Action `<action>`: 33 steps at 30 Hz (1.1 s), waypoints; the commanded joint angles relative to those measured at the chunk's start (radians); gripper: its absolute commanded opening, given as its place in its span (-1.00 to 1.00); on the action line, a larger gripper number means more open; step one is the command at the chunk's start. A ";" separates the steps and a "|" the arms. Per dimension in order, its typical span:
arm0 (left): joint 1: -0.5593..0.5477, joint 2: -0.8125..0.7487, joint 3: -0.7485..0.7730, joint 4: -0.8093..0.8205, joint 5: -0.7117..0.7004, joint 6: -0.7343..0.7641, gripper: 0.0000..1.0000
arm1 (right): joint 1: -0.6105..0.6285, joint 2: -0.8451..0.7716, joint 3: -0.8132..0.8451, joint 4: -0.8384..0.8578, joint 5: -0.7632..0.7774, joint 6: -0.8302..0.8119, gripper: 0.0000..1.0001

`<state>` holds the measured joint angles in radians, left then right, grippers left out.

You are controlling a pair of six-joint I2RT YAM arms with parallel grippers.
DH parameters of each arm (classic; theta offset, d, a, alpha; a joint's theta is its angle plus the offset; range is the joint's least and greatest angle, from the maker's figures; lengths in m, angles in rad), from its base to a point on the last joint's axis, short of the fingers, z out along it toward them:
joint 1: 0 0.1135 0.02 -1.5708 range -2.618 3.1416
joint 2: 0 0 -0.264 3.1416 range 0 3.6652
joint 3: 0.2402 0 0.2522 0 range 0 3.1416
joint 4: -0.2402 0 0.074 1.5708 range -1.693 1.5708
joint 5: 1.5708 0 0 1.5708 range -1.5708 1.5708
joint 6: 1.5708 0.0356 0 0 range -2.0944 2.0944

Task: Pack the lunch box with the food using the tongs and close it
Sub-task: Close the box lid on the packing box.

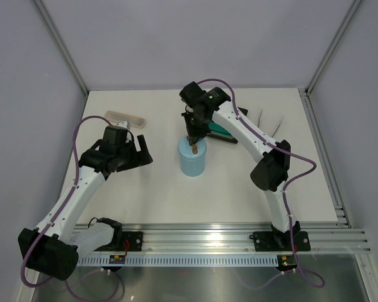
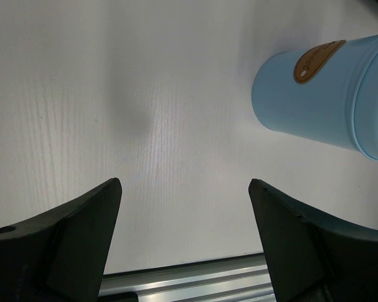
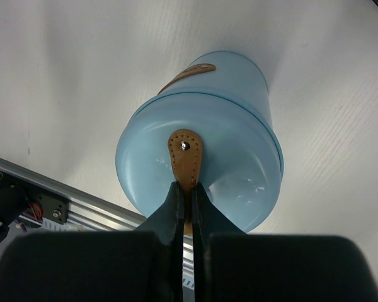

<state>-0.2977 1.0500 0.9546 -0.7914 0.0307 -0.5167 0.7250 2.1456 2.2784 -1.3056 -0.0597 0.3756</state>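
The light blue lunch box (image 1: 192, 162) stands upright mid-table with its round lid (image 3: 220, 170) sitting on top. My right gripper (image 3: 185, 187) hangs straight above it, shut on the lid's brown strap (image 3: 185, 151). A second brown tag (image 2: 318, 60) shows on the box's side. My left gripper (image 2: 184, 189) hovers open to the left of the box over bare table, holding nothing. The slim silvery tongs (image 1: 272, 121) lie at the back right. No food is in view.
A square teal plate with a dark rim (image 1: 223, 134) lies behind the lunch box, partly hidden by the right arm. A flat beige piece (image 1: 126, 117) lies at the back left. The aluminium rail (image 2: 189, 283) runs along the near table edge.
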 commanded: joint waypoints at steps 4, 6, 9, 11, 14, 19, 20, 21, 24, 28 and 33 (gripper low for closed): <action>0.006 -0.001 0.004 0.038 0.014 -0.002 0.72 | 0.008 0.011 -0.071 0.048 -0.025 -0.027 -1.00; 0.006 -0.001 0.006 0.038 0.015 0.000 0.72 | 0.008 0.010 -0.095 0.057 -0.023 -0.027 -0.96; 0.006 -0.002 0.010 0.034 0.014 0.001 0.72 | 0.008 0.010 -0.085 0.049 -0.020 -0.032 -0.80; 0.006 -0.004 0.010 0.034 0.012 0.001 0.72 | 0.008 0.005 -0.068 0.042 -0.002 -0.033 -0.57; 0.006 -0.007 0.010 0.032 0.006 0.001 0.72 | 0.008 0.000 -0.001 0.008 0.038 -0.040 -0.41; 0.006 -0.002 0.018 0.032 0.012 0.000 0.72 | 0.008 -0.010 0.125 -0.032 0.046 -0.063 -0.25; 0.006 -0.001 0.019 0.031 0.011 0.000 0.72 | 0.010 -0.016 0.139 -0.038 0.049 -0.064 -0.24; 0.006 -0.001 0.021 0.032 0.012 0.001 0.72 | 0.010 -0.024 0.154 -0.038 0.054 -0.066 -0.22; 0.006 -0.002 0.029 0.027 0.009 0.001 0.72 | 0.013 -0.065 0.150 -0.023 0.101 -0.073 -0.14; 0.005 0.002 0.033 0.031 0.011 0.003 0.72 | 0.037 -0.087 0.162 -0.029 0.168 -0.092 0.03; 0.006 0.004 0.041 0.027 0.014 0.001 0.72 | 0.063 -0.066 0.162 -0.021 0.227 -0.086 0.07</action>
<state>-0.2977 1.0512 0.9550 -0.7914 0.0307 -0.5167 0.7647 2.1136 2.4084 -1.3315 0.1024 0.3096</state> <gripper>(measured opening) 0.864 0.532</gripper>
